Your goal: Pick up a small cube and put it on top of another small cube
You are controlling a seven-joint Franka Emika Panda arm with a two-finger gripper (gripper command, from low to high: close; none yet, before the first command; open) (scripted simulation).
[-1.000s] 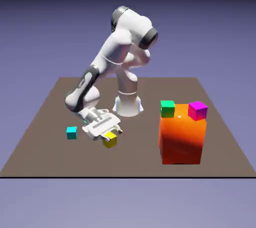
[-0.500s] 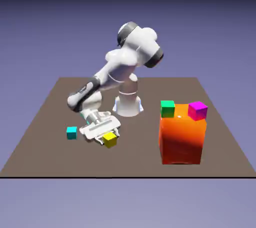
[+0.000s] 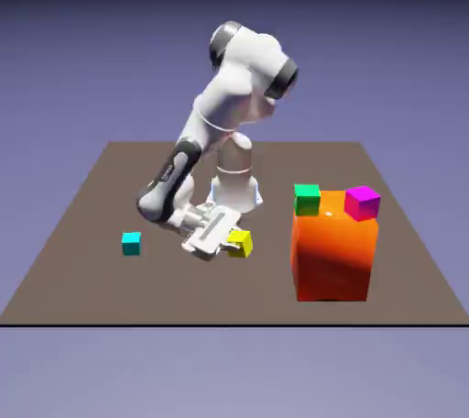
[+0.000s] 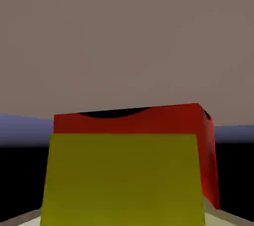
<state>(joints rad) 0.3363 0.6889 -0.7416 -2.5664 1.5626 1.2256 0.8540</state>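
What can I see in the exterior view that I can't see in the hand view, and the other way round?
Only the exterior view: the green cube, magenta cube, cyan cube and the robot's arm.
Only the hand view: the yellow cube's face up close, filling the space between the fingertips.
Both: the yellow cube and the big orange-red block.

My outside camera's looking down across the tabletop (image 3: 183, 292), well back, facing me; my hand camera looks out along my gripper (image 3: 227, 244), right up close to the yellow cube (image 4: 123, 180), which both views share!
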